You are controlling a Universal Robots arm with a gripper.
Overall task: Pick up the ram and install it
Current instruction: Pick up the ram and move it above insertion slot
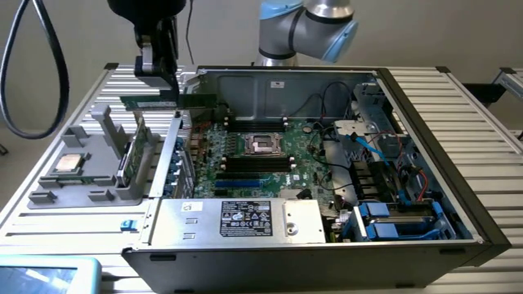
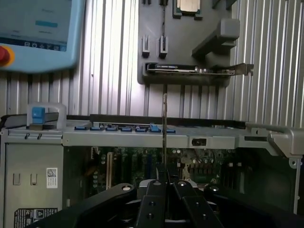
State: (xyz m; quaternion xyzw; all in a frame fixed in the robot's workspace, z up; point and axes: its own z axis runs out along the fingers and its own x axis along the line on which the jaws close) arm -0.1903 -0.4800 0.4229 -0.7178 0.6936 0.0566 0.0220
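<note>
Ram: a long, narrow green circuit-board stick (image 1: 163, 103), lifted clear of every surface. It hangs level over the case wall on the exterior view's left. The wrist view shows it edge-on as a thin strip (image 2: 164, 123).
Hand: a black two-fingered hand (image 1: 159, 92) (image 2: 164, 183), pressed together on the ram. It pinches the flat faces at the upper long edge.
Handling (judged): light, stiff and thin, with smooth faces that could slip. The chips and the contact edge are fragile, and side load would flex the board.
Grip zone (judged): the two flat faces near the middle of the upper edge, away from the contact edge. An off-centre hold would let the stick tilt.
Task status: the ram is picked up but not yet seated.
Case: an open black computer case (image 1: 286, 266) lying on its side.
Board: a green motherboard (image 1: 307, 168) with dark memory slots (image 1: 257, 163) beside the silver processor socket (image 1: 263, 144).
Holder: a grey plastic parts holder (image 1: 90, 191), just beside the case. It carries a square silver processor chip (image 1: 67, 163) and a broad green expansion card (image 1: 131, 160) standing on edge.
Support: a ribbed metal tabletop (image 1: 490, 159).
</note>
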